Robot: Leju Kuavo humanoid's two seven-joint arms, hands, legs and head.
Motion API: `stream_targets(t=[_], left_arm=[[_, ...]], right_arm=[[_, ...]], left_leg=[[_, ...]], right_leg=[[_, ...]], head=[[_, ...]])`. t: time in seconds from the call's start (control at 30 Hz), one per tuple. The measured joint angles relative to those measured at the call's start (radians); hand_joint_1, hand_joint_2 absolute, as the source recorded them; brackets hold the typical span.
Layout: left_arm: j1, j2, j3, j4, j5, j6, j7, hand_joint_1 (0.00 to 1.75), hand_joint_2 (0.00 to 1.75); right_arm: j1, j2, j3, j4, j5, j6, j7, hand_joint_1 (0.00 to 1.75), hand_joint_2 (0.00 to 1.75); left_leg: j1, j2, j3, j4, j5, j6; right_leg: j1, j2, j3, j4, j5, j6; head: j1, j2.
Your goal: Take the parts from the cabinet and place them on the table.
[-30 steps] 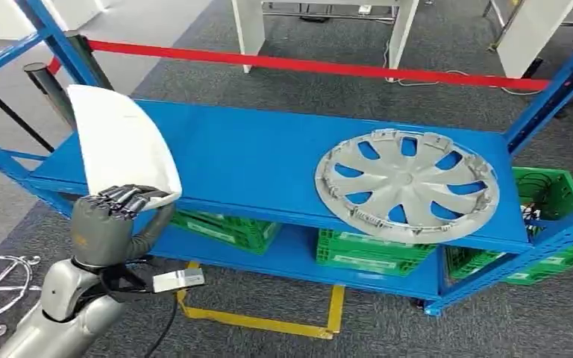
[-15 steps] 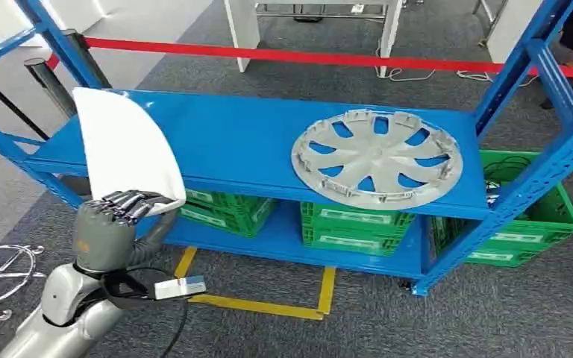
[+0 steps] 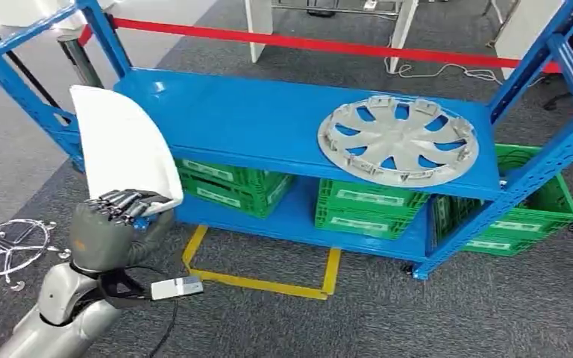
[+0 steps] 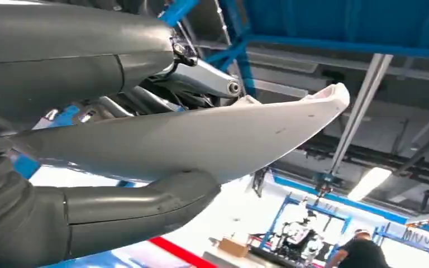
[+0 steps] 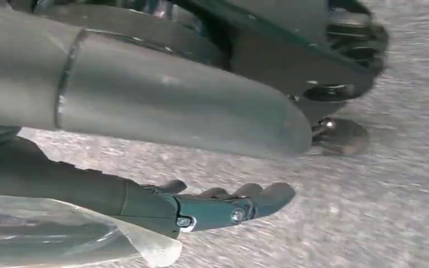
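one white part (image 3: 125, 145) sits in the left hand (image 3: 112, 224), in front of the left end of the blue cabinet (image 3: 254, 119). it is smooth hard plastic, curved like a shell, wide at the bottom and rounded at the top. its long side stands up, leaning a little away from the robot. the dark fingers (image 3: 123, 200) curl over its bottom edge and the thick grey thumb (image 4: 139, 206) presses under it, so the hand grips it tight. in the left wrist view the white part (image 4: 201, 139) looks thin and bent.

a silver round wheel cover (image 3: 398, 139) lies flat on the right side of the cabinet's top shelf. it has spokes with holes between them. green crates (image 3: 369, 209) with little slots sit on the low shelf.

the right hand (image 5: 201, 206) hangs over the grey floor (image 5: 380, 195), its fingers spread apart and holding nothing.
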Motion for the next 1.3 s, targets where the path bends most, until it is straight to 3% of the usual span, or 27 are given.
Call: stream_targets(t=[0.03,0.07,0.13,0.2,0.27,0.3,0.37,0.4,0.47,0.53,0.57,0.63,0.7,0.73,0.77,0.8,0.87,0.9,0.97,1.03,1.07,1.1,1.13,1.2,1.23,1.27,1.3], left_arm=[[0.001,0.0,0.0,0.0,0.002,0.0,0.0,1.75,1.75],[0.001,0.0,0.0,0.0,0.003,0.0,-0.002,1.75,1.75],[0.005,0.0,0.0,0.0,0.005,0.0,-0.003,1.75,1.75],[0.007,0.001,0.001,0.0,0.01,0.0,-0.005,1.75,1.75],[0.008,0.002,0.004,-0.003,0.013,0.0,-0.005,1.75,1.75],[0.009,0.003,0.005,-0.003,0.014,0.0,-0.005,1.75,1.75],[0.011,0.004,0.006,-0.003,0.015,0.0,-0.008,1.75,1.75],[0.012,0.006,0.006,-0.003,0.016,0.0,-0.008,1.75,1.75],[0.014,0.011,0.006,-0.003,0.017,0.0,-0.008,1.75,1.75],[0.014,0.013,0.006,-0.003,0.017,0.0,-0.008,1.75,1.75],[0.015,0.013,0.006,-0.003,0.017,0.0,-0.008,1.75,1.75],[0.018,0.016,0.006,-0.003,0.018,0.0,-0.008,1.75,1.75],[0.018,0.017,0.007,-0.003,0.023,0.0,-0.01,1.75,1.75],[0.018,0.018,0.008,-0.003,0.026,0.0,-0.011,1.75,1.75],[0.015,0.018,0.008,-0.003,0.031,0.0,-0.011,1.75,1.75],[0.013,0.021,0.008,-0.002,0.037,0.0,-0.013,1.75,1.75],[0.005,0.022,0.006,0.006,0.045,0.0,-0.013,1.75,1.75],[0.0,0.022,0.006,0.01,0.045,0.0,-0.013,1.75,1.75],[-0.016,0.022,0.004,0.017,0.053,-0.001,-0.013,1.75,1.75],[-0.044,0.023,-0.003,0.035,0.068,-0.001,-0.011,1.75,1.75],[-0.062,0.023,-0.014,0.05,0.075,-0.001,-0.005,1.75,1.75],[-0.078,0.023,-0.024,0.064,0.079,-0.001,-0.004,1.75,1.75],[-0.091,0.023,-0.032,0.077,0.084,-0.001,-0.003,1.75,1.75],[-0.113,0.023,-0.047,0.098,0.087,-0.001,-0.001,1.75,1.75],[-0.123,0.023,-0.052,0.105,0.088,-0.001,-0.001,1.75,1.75],[-0.131,0.022,-0.055,0.111,0.088,-0.001,0.0,1.75,1.75],[-0.137,0.022,-0.057,0.113,0.088,0.0,0.0,1.75,1.75]], right_arm=[[0.0,0.0,0.0,0.0,0.0,0.0,-0.001,0.0,0.0],[-0.001,0.0,0.0,0.0,0.001,0.0,-0.003,0.0,0.0],[-0.002,0.0,0.0,0.0,0.003,0.0,-0.003,0.0,0.0],[-0.003,0.0,0.0,0.0,0.004,0.0,-0.004,0.0,0.0],[-0.009,0.0,0.0,0.0,0.006,0.0,-0.005,0.0,0.0],[-0.012,0.0,0.0,0.0,0.006,0.0,-0.005,0.0,0.0],[-0.01,0.0,0.0,0.0,0.007,0.0,-0.005,0.0,0.0],[-0.01,0.001,0.0,0.0,0.007,0.0,-0.005,0.0,0.0],[-0.012,0.002,0.0,0.0,0.008,0.0,-0.006,0.0,0.0],[-0.009,0.004,0.0,0.0,0.008,0.0,-0.005,0.0,0.0],[-0.01,0.004,0.0,0.0,0.008,0.0,-0.006,0.0,0.0],[-0.01,0.005,0.0,0.0,0.007,0.0,-0.006,0.0,0.0],[-0.01,0.006,0.0,0.0,0.007,-0.001,-0.005,0.0,0.0],[-0.011,0.006,-0.001,0.0,0.008,-0.01,0.009,0.0,0.0],[-0.015,0.005,-0.001,0.0,0.009,-0.029,0.044,0.0,0.0],[-0.017,0.005,-0.001,0.0,0.009,-0.048,0.102,0.0,0.0],[-0.016,0.007,-0.002,0.0,0.009,-0.067,0.179,0.0,0.0],[-0.01,0.007,-0.005,0.002,0.009,-0.068,0.191,0.0,0.0],[-0.011,0.008,-0.008,0.003,0.009,-0.076,0.247,0.0,0.0],[-0.013,0.008,-0.015,0.003,0.008,-0.078,0.365,0.0,0.0],[-0.015,0.008,-0.019,0.003,0.008,-0.077,0.43,0.0,0.0],[-0.015,0.008,-0.022,0.003,0.008,-0.073,0.476,0.0,0.0],[-0.014,0.008,-0.025,0.003,0.008,-0.067,0.509,0.0,0.0],[-0.015,0.008,-0.032,0.003,0.009,-0.058,0.535,0.0,0.0],[-0.017,0.008,-0.034,0.002,0.009,-0.058,0.538,0.0,0.0],[-0.019,0.003,-0.035,0.001,0.009,-0.057,0.54,0.0,0.0],[-0.021,0.003,-0.037,0.0,0.009,-0.057,0.542,0.0,0.0]], left_leg=[[-0.003,0.0,-0.017,0.002,0.012,0.002],[-0.005,0.0,-0.037,0.004,0.025,0.002],[-0.009,0.0,-0.074,0.013,0.048,0.0],[-0.009,-0.001,-0.108,0.024,0.068,-0.004],[-0.011,-0.003,-0.125,0.039,0.084,-0.014],[-0.009,0.0,-0.128,0.037,0.096,-0.019],[-0.003,-0.001,-0.129,0.023,0.121,-0.03],[-0.003,-0.003,-0.136,0.019,0.123,-0.036],[0.003,-0.004,-0.155,0.08,0.016,-0.049],[0.01,-0.004,-0.188,0.244,-0.092,-0.062],[0.015,-0.004,-0.199,0.321,-0.114,-0.069],[0.025,-0.004,-0.165,0.329,-0.078,-0.079],[0.038,-0.003,-0.068,0.195,-0.016,-0.094],[0.048,-0.002,-0.009,0.099,-0.014,-0.108],[0.035,-0.01,0.015,0.056,-0.033,-0.107],[0.036,-0.014,0.014,0.049,-0.04,-0.091],[0.029,-0.014,-0.001,0.053,-0.038,-0.083],[0.029,-0.012,-0.014,0.052,-0.028,-0.067],[0.027,-0.006,-0.04,0.051,-0.009,-0.035],[0.016,-0.005,-0.068,0.05,0.011,-0.022],[0.009,-0.005,-0.082,0.051,0.023,-0.017],[0.003,-0.006,-0.095,0.051,0.034,-0.014],[-0.004,-0.007,-0.108,0.051,0.045,-0.011],[-0.016,-0.007,-0.131,0.051,0.067,-0.008],[-0.019,-0.008,-0.14,0.051,0.078,-0.008],[-0.023,-0.008,-0.145,0.053,0.086,-0.01],[-0.025,-0.006,-0.148,0.054,0.096,-0.011]], right_leg=[[0.0,0.001,-0.011,0.07,-0.035,0.003],[0.001,0.001,-0.016,0.133,-0.042,0.004],[0.001,0.001,0.024,0.139,0.031,0.002],[0.006,0.002,0.139,0.003,0.088,-0.008],[0.015,0.004,0.277,-0.196,0.024,-0.019],[0.016,0.004,0.286,-0.218,0.012,-0.024],[0.024,0.004,0.261,-0.216,0.03,-0.035],[0.014,-0.001,0.256,-0.231,0.051,-0.046],[0.015,-0.008,0.242,-0.23,0.076,-0.063],[0.014,-0.012,0.214,-0.222,0.094,-0.063],[0.013,-0.014,0.195,-0.212,0.101,-0.061],[0.008,-0.017,0.163,-0.197,0.113,-0.052],[-0.002,-0.018,0.139,-0.183,0.122,-0.039],[-0.001,-0.018,0.127,-0.172,0.124,-0.032],[0.001,-0.017,0.113,-0.162,0.127,-0.026],[0.003,-0.015,0.103,-0.159,0.138,-0.015],[-0.002,-0.014,0.092,-0.158,0.154,-0.003],[-0.003,-0.014,0.079,-0.158,0.16,0.003],[-0.005,-0.009,0.047,-0.1,0.067,0.004],[0.0,-0.005,0.009,0.055,-0.044,-0.001],[0.003,-0.002,-0.002,0.126,-0.073,-0.007],[0.009,0.0,0.0,0.164,-0.067,-0.014],[0.015,0.002,0.018,0.165,-0.033,-0.025],[0.033,0.004,0.111,0.058,0.057,-0.053],[0.045,0.006,0.179,-0.036,0.063,-0.07],[0.058,0.009,0.245,-0.135,0.03,-0.082],[0.052,0.008,0.291,-0.207,0.012,-0.079]], head=[[0.0,0.0],[0.001,0.0],[0.0,0.0],[0.0,0.0],[-0.001,0.0],[-0.002,0.0],[-0.002,0.0],[0.001,0.0],[-0.005,0.0],[-0.007,0.0],[-0.008,0.0],[-0.008,0.0],[-0.008,0.0],[-0.009,0.0],[-0.016,0.0],[-0.012,0.0],[-0.012,0.0],[-0.012,0.0],[-0.007,0.0],[-0.006,0.0],[-0.005,0.0],[-0.006,0.0],[-0.005,0.0],[-0.006,0.0],[-0.006,0.0],[-0.006,0.0],[-0.007,0.0]])
